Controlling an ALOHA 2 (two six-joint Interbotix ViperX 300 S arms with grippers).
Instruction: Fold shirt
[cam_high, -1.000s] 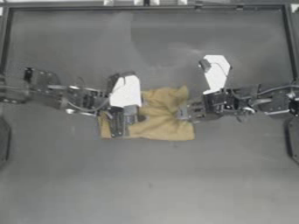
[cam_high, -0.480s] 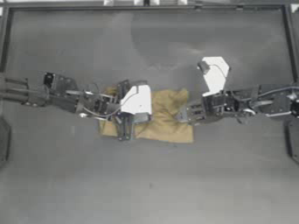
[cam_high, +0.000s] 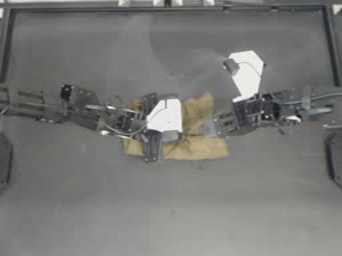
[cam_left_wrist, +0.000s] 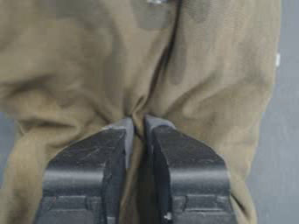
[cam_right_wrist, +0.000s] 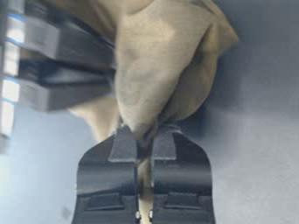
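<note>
My left gripper (cam_high: 152, 150) was over the left part of the shirt (cam_high: 197, 131), and its jaws were pinched tight on a bunch of the cloth. The tan shirt lay in a small heap near the middle of the dark worktop (cam_high: 174, 210). My right gripper (cam_high: 215, 127) was at the shirt's right edge, and its jaws were pinched tight on a bit of cloth too.

I think I was in the middle of a fold, with one side being carried over. Next I would need to lay the cloth down flat and then let go.

From above, my arms hid much of the shirt and I could not see my jaws well. The wrist views showed each pair of jaws squeezing a fold of cloth, but not the whole shirt.
</note>
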